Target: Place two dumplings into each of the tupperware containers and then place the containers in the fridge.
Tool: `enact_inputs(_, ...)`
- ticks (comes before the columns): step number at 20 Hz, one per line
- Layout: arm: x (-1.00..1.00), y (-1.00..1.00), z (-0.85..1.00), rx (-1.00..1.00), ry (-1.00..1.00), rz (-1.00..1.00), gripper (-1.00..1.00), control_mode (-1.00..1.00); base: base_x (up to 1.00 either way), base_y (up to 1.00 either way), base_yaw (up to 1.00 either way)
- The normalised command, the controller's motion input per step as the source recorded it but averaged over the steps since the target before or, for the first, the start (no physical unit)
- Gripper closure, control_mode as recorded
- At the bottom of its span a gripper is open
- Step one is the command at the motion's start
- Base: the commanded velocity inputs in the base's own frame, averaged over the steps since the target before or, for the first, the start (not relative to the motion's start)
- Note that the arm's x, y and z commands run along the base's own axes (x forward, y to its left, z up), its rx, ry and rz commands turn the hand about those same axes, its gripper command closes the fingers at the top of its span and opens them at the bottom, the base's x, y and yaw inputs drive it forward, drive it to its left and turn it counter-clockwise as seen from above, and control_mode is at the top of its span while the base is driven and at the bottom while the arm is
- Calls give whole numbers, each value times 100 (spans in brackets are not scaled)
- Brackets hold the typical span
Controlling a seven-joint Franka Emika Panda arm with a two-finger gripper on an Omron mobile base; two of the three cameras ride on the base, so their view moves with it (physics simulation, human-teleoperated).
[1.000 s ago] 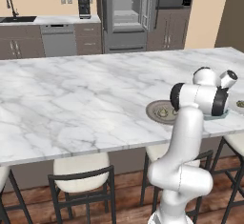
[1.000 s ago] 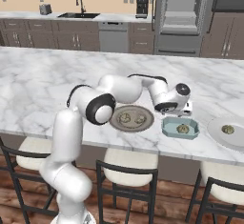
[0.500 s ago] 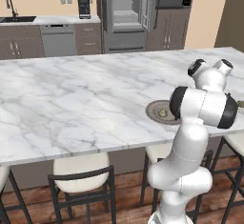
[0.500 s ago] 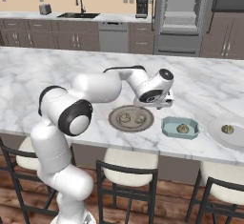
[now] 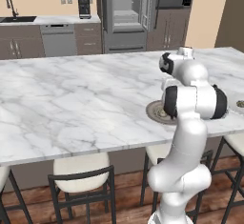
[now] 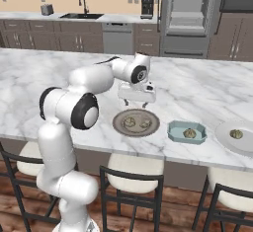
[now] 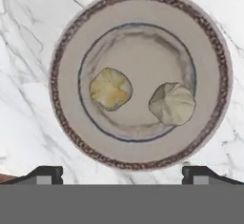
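Note:
Two dumplings [image 7: 110,88] [image 7: 172,103] lie side by side on a round brown-rimmed plate [image 7: 66,42], straight under my gripper [image 7: 122,173]. Its fingertips [image 7: 45,174] stand wide apart with nothing between them, so it is open. In the right base view the gripper [image 6: 137,97] hovers just above the far side of that plate [image 6: 118,127], apart from the dumplings [image 6: 130,123]. To the plate's right sits a pale-blue tupperware container [image 6: 172,133] with one dumpling [image 6: 188,133] in it. The fridge [image 6: 190,16] stands open at the back wall.
A white plate [image 6: 225,139] with one dumpling [image 6: 236,134] lies at the island's right end. Stools stand under the marble counter's near edge [image 6: 148,149]. In the left base view my own arm covers most of the brown-rimmed plate [image 5: 153,111].
The arm has swung left from above the pale-blue container to above the brown-rimmed plate. The gripper stayed open and nothing was picked up.

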Motion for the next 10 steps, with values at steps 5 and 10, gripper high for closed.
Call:
enact_inputs(5, 1, -27, -51, 0, 28, -85, -100, -100, 0, 0, 0)
enact_inputs(10, 0, -45, -61, 0, 19, -81, -100, -100, 0, 0, 0)
